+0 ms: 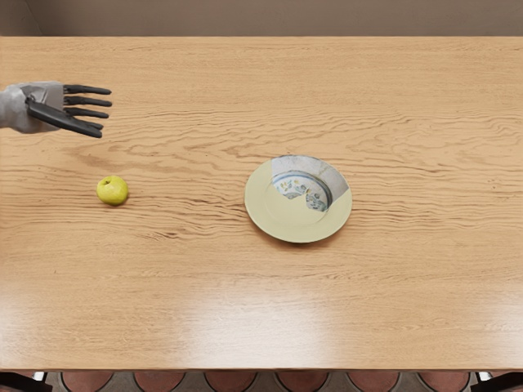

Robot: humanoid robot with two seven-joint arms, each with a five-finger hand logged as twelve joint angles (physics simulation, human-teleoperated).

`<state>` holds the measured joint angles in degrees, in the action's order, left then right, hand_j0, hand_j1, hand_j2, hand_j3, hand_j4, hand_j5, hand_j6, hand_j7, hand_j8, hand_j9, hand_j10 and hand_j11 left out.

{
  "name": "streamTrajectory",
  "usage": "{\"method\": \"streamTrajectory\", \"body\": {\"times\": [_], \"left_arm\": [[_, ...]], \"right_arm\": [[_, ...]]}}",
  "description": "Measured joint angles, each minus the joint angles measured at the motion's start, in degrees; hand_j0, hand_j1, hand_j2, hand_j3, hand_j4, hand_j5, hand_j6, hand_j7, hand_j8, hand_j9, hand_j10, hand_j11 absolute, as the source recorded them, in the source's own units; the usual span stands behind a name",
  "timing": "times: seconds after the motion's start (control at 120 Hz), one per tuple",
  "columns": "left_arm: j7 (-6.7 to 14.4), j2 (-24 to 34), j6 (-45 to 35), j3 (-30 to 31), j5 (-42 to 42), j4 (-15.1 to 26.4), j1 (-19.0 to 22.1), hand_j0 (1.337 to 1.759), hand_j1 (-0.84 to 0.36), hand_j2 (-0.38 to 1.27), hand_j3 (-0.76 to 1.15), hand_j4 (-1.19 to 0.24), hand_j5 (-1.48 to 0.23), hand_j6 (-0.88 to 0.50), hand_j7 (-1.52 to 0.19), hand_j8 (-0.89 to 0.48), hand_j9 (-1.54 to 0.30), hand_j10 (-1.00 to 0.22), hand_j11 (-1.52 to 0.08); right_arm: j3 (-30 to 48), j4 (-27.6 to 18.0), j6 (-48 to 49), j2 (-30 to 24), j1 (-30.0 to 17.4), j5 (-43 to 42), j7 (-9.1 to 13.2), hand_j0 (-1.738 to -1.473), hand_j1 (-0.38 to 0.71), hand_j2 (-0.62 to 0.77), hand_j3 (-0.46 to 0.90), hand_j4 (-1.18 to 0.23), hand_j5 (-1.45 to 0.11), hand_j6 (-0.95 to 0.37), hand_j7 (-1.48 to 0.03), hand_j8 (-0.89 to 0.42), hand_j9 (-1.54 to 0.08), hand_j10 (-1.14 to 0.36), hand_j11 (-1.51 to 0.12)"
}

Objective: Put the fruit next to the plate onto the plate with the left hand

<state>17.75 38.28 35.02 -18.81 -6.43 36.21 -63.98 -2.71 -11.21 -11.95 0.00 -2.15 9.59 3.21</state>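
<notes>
A wide wooden table [392,122] fills the view. Its pale, glossy top has wavy grain running across it, with a soft sheen near the front edge. A strip of dull brown wall [261,16] shows beyond the far edge.

At the far left, the left hand [57,108] hovers over the table. Its palm is grey and its fingers [86,90] are slim and black. They stretch out straight toward the right, spread slightly apart and holding nothing.

The fruit [113,190] lies on the table nearer the viewer than the hand and a little right of the fingertips, clear of them. It is small, round and yellow-green. Bare wood lies between the hand and the fruit.

The plate [278,216] sits well to the right of the hand and of the fruit, near the table's middle. It is round, shallow and cream-yellow. Its far side has a shiny grey patch with a faint blue and yellow pattern. The fruit and the plate lie well apart, with open tabletop between them.
</notes>
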Motion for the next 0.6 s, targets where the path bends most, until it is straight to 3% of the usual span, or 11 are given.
{"method": "streamTrajectory", "body": {"times": [0.1,0.25,0.292,0.325,0.375,0.467,0.6], "left_arm": [[0.22,-0.45,0.0,0.2,-0.83,0.12,-0.63,1.658,0.06,0.05,0.0,-0.24,-0.32,-0.24,-0.32,-0.24,-0.32,-0.24,-0.32],[2.23,1.5,-0.01,0.6,-9.71,1.85,-2.37,1.658,0.05,0.05,0.0,-0.25,-0.32,-0.25,-0.32,-0.25,-0.32,-0.25,-0.32],[3.8,6.47,0.0,0.65,-12.16,6.07,-2.37,1.658,0.05,0.05,0.0,-0.25,-0.32,-0.25,-0.32,-0.25,-0.32,-0.25,-0.32],[5.63,11.8,0.01,0.67,-13.57,11.51,-2.44,1.658,0.05,0.05,0.0,-0.25,-0.32,-0.25,-0.32,-0.25,-0.32,-0.25,-0.32],[7.84,15.06,0.01,0.68,-15.63,19.92,-2.46,1.658,0.05,0.05,0.0,-0.25,-0.32,-0.25,-0.32,-0.25,-0.32,-0.25,-0.32],[10.97,16.1,-2.58,0.74,-21.81,32.92,-1.93,1.658,0.05,0.05,0.0,-0.25,-0.32,-0.25,-0.32,-0.25,-0.32,-0.25,-0.32],[13.47,16.24,-14.23,0.85,-29.33,42.99,-1.75,1.658,0.05,0.05,0.0,-0.25,-0.32,-0.25,-0.32,-0.25,-0.32,-0.25,-0.32]], "right_arm": [[0.04,0.07,0.0,0.0,-0.03,-0.01,-0.12,-1.658,-0.31,-0.01,0.0,-0.04,-0.05,-0.04,-0.05,-0.04,-0.05,-0.04,-0.05],[0.02,0.12,0.0,0.0,-0.04,0.01,-0.1,-1.658,-0.31,-0.01,0.0,-0.04,-0.05,-0.04,-0.05,-0.04,-0.05,-0.04,-0.05],[0.01,0.13,0.0,0.0,-0.05,0.01,-0.09,-1.658,-0.31,-0.01,0.0,-0.04,-0.05,-0.04,-0.05,-0.04,-0.05,-0.04,-0.05],[0.01,0.13,0.0,0.0,-0.04,0.0,-0.07,-1.658,-0.31,-0.01,0.0,-0.04,-0.05,-0.04,-0.05,-0.04,-0.05,-0.04,-0.05],[0.0,0.14,0.0,0.0,-0.04,-0.01,-0.06,-1.658,-0.31,-0.01,0.0,-0.04,-0.05,-0.04,-0.05,-0.04,-0.05,-0.04,-0.05],[-0.01,0.13,0.0,0.0,-0.04,-0.01,-0.05,-1.658,-0.31,-0.01,0.0,-0.04,-0.05,-0.04,-0.05,-0.04,-0.05,-0.04,-0.05],[-0.01,0.13,0.0,0.0,-0.05,-0.01,-0.05,-1.658,-0.31,-0.01,0.0,-0.04,-0.05,-0.04,-0.05,-0.04,-0.05,-0.04,-0.05]]}}
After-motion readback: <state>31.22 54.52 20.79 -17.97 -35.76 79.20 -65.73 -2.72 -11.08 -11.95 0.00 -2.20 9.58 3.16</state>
